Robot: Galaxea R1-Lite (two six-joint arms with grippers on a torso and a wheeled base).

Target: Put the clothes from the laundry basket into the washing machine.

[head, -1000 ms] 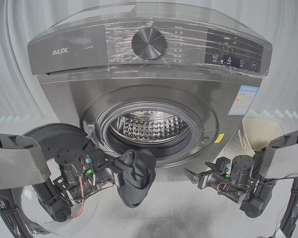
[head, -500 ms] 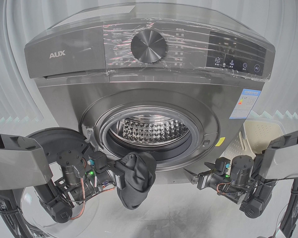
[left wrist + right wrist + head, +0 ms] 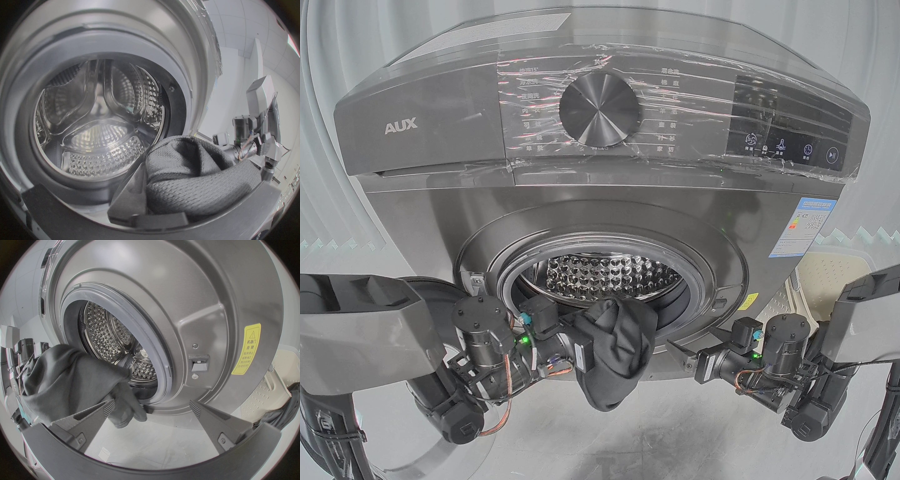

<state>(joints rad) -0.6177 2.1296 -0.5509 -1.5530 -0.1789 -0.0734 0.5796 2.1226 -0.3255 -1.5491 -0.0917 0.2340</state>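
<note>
Dominating the scene was a grey metal front-loading washing machine (image 3: pixel 600 200), its round porthole open and its dark round door (image 3: pixel 428 289) swung out to the robot's left. Within the porthole gleamed the perforated steel drum (image 3: pixel 100 140), ringed by a grey rubber seal (image 3: pixel 156 343). A cream perforated plastic laundry basket (image 3: pixel 831 275) stood just beside the machine on the robot's right, and some dark fabric (image 3: pixel 284 415) lay at its edge. A bunched black knit garment (image 3: pixel 619 350) hung at the lower lip of the porthole: its upper part lapped over the seal, while the rest dangled in front of the machine's face below the opening. The left gripper (image 3: pixel 581 356) was clamped onto this garment from the robot's left, with the cloth wrapped over its fingers (image 3: pixel 131 193). The right gripper (image 3: pixel 150 408) sat low in front of the machine, to the right of the opening and apart from the garment; its jaws were spread wide and held nothing. A small yellow warning sticker (image 3: pixel 247 349) was stuck to the machine's face near the door latch.
</note>
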